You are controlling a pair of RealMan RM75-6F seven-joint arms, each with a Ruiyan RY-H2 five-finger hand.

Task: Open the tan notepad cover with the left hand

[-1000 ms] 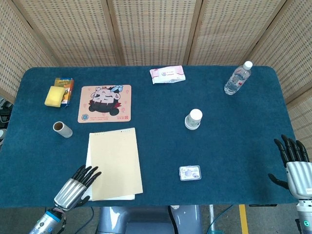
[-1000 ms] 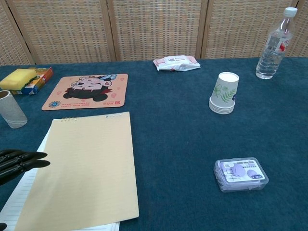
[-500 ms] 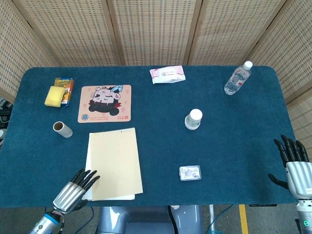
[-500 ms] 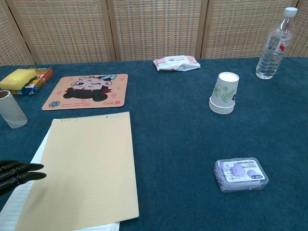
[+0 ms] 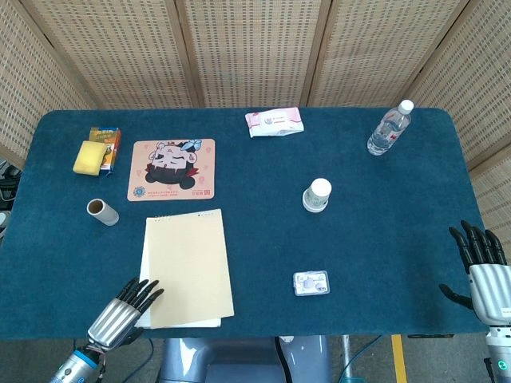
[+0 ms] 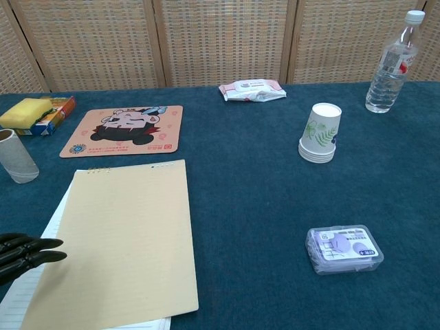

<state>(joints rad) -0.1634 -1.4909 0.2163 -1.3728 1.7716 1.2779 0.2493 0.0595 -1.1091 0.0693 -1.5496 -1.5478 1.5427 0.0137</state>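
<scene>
cover [image 5: 191, 267] flat and closed, nothing opened yet | left hand [image 5: 121, 312] empty, fingers extended together, tips at pad's left edge | left: lift cover | right hand [image 5: 481, 267] empty, spread, idle

Tan notepad cover [image 5: 190, 267], dk teal table [image 5: 383, 239], yellow sponge [image 5: 88, 157], pink cartoon mat [image 5: 172, 169]

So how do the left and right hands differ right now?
The left hand lies low and tilted at the notepad's lower left edge, fingertips at the cover; the right hand is held level above the table's right edge, far from any object. The left shows in both views, the right only in the head view. Both hold nothing, fingers extended.
</scene>
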